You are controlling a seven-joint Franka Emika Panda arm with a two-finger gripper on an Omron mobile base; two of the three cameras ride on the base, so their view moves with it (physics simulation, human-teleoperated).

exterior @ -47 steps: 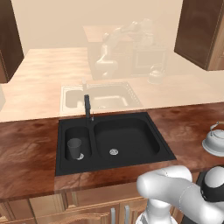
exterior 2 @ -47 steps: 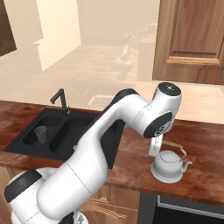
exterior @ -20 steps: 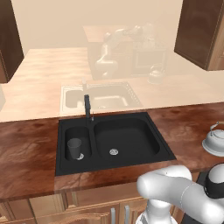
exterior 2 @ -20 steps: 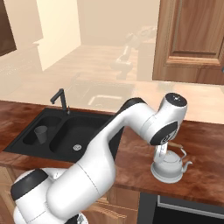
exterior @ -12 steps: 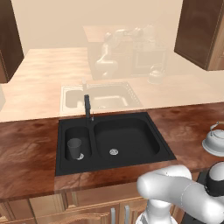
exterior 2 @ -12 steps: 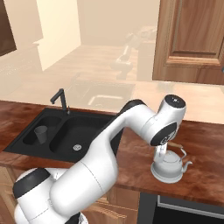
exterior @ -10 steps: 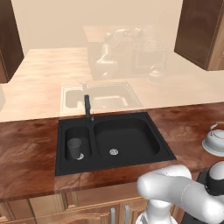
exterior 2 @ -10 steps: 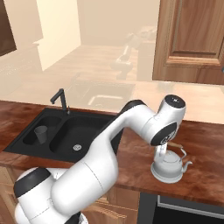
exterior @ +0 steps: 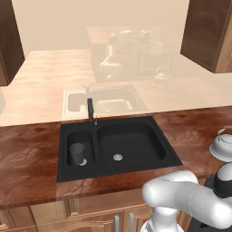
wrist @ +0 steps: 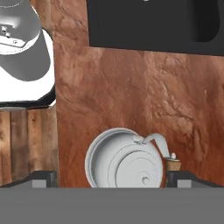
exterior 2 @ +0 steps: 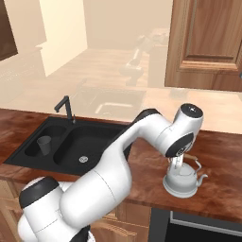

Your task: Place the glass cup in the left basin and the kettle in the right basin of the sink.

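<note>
The silvery-white kettle (exterior 2: 182, 182) stands on the dark wood counter (exterior 2: 222, 189) to the right of the black sink (exterior 2: 28, 158). It also shows at the right edge of the left base view as the kettle (exterior: 222, 147). My gripper (exterior 2: 177, 163) hangs straight over it, open. In the hand view the kettle (wrist: 127, 164) lies between the two dark fingertips (wrist: 44, 178), which stand wide of it on the left but close to it on the right. The glass cup (exterior: 77, 154) stands upright in the left basin (exterior: 86, 140), also seen as the glass cup (exterior 2: 44, 144). The right basin (exterior: 136, 142) holds nothing.
A slim black faucet (exterior: 91, 111) rises behind the divider between the basins. The counter's front edge runs just below the kettle (exterior 2: 198, 208). In the hand view the sink (wrist: 153, 22) lies along the top, with bare wood counter (wrist: 131, 87) between it and the kettle.
The arm has swung a little to the right and the hand has come down closer over the kettle. The kettle and the glass cup have not moved.
</note>
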